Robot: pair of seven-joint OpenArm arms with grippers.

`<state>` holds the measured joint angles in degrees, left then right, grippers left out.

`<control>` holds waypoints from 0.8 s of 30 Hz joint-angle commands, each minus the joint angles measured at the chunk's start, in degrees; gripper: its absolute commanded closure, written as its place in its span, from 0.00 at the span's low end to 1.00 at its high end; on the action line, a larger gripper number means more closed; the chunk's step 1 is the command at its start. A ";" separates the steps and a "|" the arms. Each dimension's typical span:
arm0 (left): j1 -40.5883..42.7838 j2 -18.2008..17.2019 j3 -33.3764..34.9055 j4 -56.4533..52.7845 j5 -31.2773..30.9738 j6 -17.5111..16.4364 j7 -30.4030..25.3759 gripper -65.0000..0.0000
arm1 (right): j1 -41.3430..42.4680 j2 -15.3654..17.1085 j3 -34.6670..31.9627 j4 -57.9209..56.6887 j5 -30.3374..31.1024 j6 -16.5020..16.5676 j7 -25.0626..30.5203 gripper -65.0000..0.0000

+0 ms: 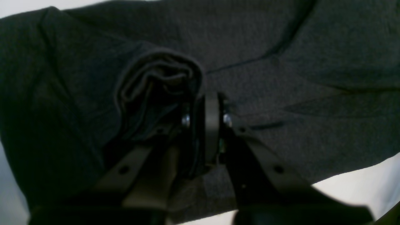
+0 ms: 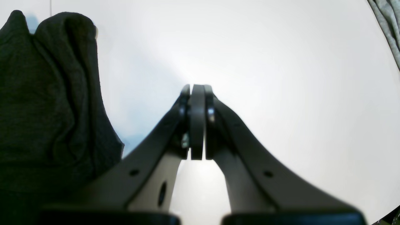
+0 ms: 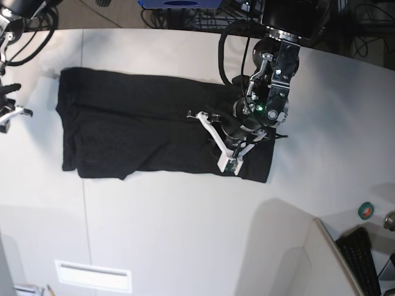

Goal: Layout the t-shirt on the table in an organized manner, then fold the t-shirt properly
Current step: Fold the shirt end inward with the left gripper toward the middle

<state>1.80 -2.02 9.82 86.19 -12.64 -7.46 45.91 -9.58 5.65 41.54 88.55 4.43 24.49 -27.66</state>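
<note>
At the far left edge of the base view the right gripper (image 3: pixel 12 111) sits off the cloth, and its wrist view shows the jaws pressed together on nothing, with bare table (image 2: pixel 281 62) beyond and a hump of dark fabric to one side. Spread across the middle of the off-white tabletop lies the t-shirt (image 3: pixel 142 132), a long black band, plain side up as far as can be seen, its left end fairly square and its right end bunched. It looks light, limp and quick to wrinkle, so a hold at a hem or corner, pinching all layers together, would probably carry it best; a single layer would likely slide free. On the right the left gripper (image 1: pixel 203 125) stands over that bunched end, jaws nearly closed and pinching a rolled fold of the fabric. Count: one t-shirt, one table, two grippers.
</note>
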 commanded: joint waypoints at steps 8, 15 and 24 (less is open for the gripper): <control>-0.44 0.13 0.07 5.10 -0.67 -0.23 7.32 1.00 | 0.40 0.99 0.09 1.16 0.45 -0.18 1.33 1.00; -0.35 0.22 0.07 5.81 -0.67 -0.23 8.11 1.00 | 0.92 0.99 0.09 0.90 0.45 -0.18 1.33 1.00; -0.44 0.31 0.07 5.72 -0.76 -0.23 8.20 1.00 | 0.92 0.99 0.09 0.90 0.45 -0.18 1.33 1.00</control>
<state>2.07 -2.07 9.85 91.00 -12.69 -7.49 54.87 -9.13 5.65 41.50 88.53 4.40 24.49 -27.68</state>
